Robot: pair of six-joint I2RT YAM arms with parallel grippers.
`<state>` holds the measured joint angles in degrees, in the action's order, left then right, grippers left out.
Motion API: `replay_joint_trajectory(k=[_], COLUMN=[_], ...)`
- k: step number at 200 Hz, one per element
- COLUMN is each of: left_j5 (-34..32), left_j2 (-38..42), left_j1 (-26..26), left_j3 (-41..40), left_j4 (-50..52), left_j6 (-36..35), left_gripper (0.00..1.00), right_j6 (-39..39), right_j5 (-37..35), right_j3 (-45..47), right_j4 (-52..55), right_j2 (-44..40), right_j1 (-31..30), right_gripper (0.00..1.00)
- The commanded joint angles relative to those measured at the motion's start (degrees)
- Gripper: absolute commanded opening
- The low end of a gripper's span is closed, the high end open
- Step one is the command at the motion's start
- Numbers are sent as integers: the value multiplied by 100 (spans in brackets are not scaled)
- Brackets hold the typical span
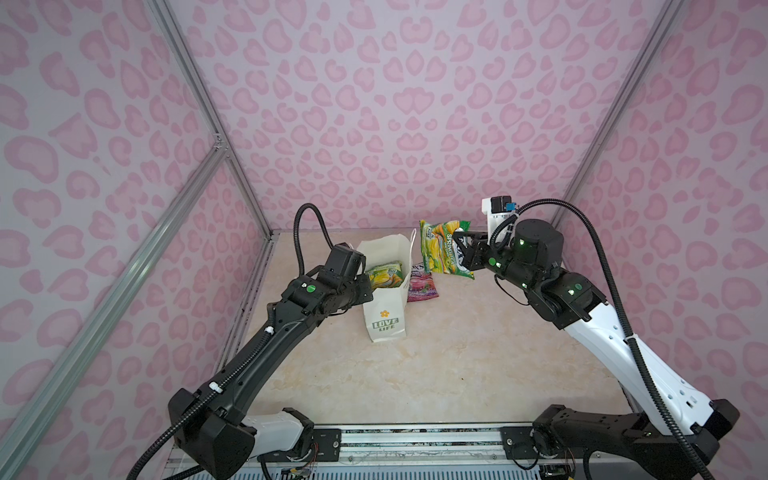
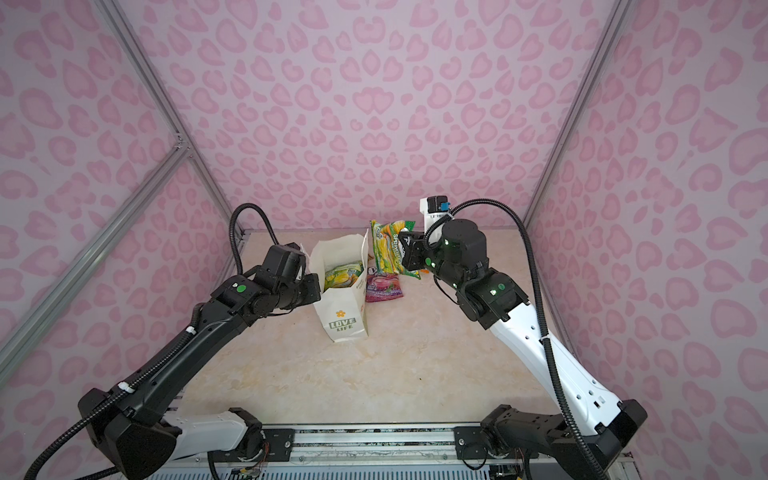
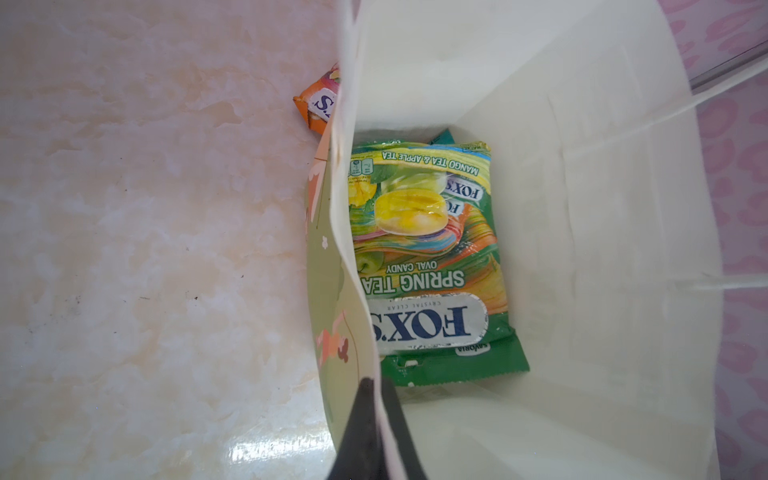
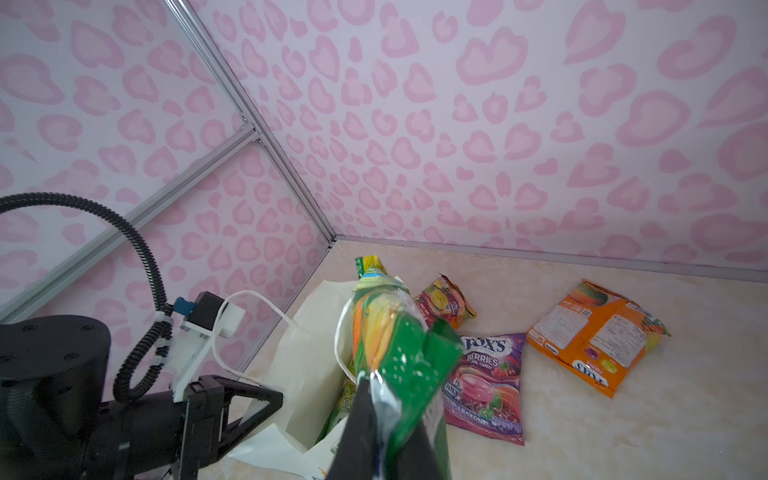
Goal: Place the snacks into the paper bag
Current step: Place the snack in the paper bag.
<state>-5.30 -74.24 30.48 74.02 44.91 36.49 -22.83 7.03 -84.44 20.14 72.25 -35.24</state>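
- My left gripper (image 3: 376,388) pinches the paper bag (image 1: 386,309) rim; 1 snack (image 3: 428,249) lies inside.
- My right gripper (image 4: 374,386) clamps a green packet (image 4: 390,332) near it; its floppy end may snag the rim.

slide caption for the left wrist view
Left gripper pinching the rim of the paper bag, a green candy packet inside, an orange packet outside on the table.

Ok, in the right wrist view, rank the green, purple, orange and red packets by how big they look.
1. green packet, though it is held nearest the camera, so its size is exaggerated.
2. orange packet and purple packet, which look alike.
3. red packet, partly hidden.
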Motion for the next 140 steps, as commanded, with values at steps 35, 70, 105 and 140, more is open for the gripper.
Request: replay_joint_trajectory(k=[35,70,105,140], left_j5=[126,134,211,172], left_j2=[19,33,6,77], left_j1=[2,4,7,11], left_j3=[-64,-90,-76,-142], left_j4=[63,19,-8,-14], left_j6=[95,117,121,130], left_gripper=[3,3,3,3], right_j6=[298,302,246,144], right_j5=[-39,44,94,158], right_j3=[-1305,-1852,-2020,-2125], right_j4=[158,210,196,236], right_j2=[795,1415,1970,2437], right_j1=[-438,-727,-842,-844], right_gripper=[0,0,0,0])
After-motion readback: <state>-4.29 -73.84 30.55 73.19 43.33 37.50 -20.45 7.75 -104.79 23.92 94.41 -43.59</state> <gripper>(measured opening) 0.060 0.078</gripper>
